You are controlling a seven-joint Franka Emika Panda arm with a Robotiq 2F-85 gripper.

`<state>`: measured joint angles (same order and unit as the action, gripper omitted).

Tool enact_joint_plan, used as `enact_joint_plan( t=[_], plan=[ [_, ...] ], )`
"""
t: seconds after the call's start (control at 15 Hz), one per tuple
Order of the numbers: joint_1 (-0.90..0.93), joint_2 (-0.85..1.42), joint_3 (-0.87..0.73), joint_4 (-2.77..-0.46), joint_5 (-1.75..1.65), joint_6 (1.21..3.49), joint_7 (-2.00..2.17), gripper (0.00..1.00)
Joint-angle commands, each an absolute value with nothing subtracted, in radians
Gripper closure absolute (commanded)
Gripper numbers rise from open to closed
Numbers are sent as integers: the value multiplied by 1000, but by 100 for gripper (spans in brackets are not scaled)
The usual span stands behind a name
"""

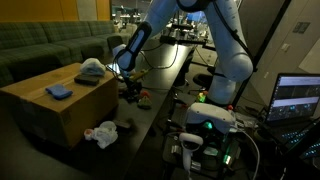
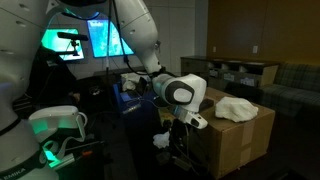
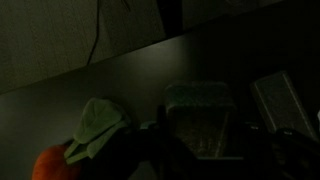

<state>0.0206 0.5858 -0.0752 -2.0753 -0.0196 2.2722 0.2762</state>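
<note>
The wrist view is very dark. My gripper (image 3: pixel 205 128) has its two dark fingers against the sides of a pale greenish, boxy object (image 3: pixel 203 105) that fills the gap between them, over a dark tabletop (image 3: pixel 120 70). To its left lies a toy carrot (image 3: pixel 52 166) with green leaves (image 3: pixel 100 120). In both exterior views the gripper (image 1: pixel 125 82) (image 2: pixel 186 122) hangs low beside a cardboard box (image 1: pixel 50 115) (image 2: pixel 240 132); what it grips is too small to make out there.
On the box lie a blue cloth (image 1: pixel 60 91) and a pale cloth (image 1: pixel 92 68) (image 2: pixel 236 108). A white cloth (image 1: pixel 101 133) (image 2: pixel 160 141) lies on the table by the box. A laptop (image 1: pixel 297 98) and cables stand near the arm's base.
</note>
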Motion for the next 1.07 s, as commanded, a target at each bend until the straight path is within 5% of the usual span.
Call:
enact_joint_plan(
  t=[0.0, 1.0],
  plan=[
    [20, 517, -57, -2181, 2, 2352, 243, 68],
    [190, 652, -135, -2386, -82, 2890, 354, 68]
  ],
)
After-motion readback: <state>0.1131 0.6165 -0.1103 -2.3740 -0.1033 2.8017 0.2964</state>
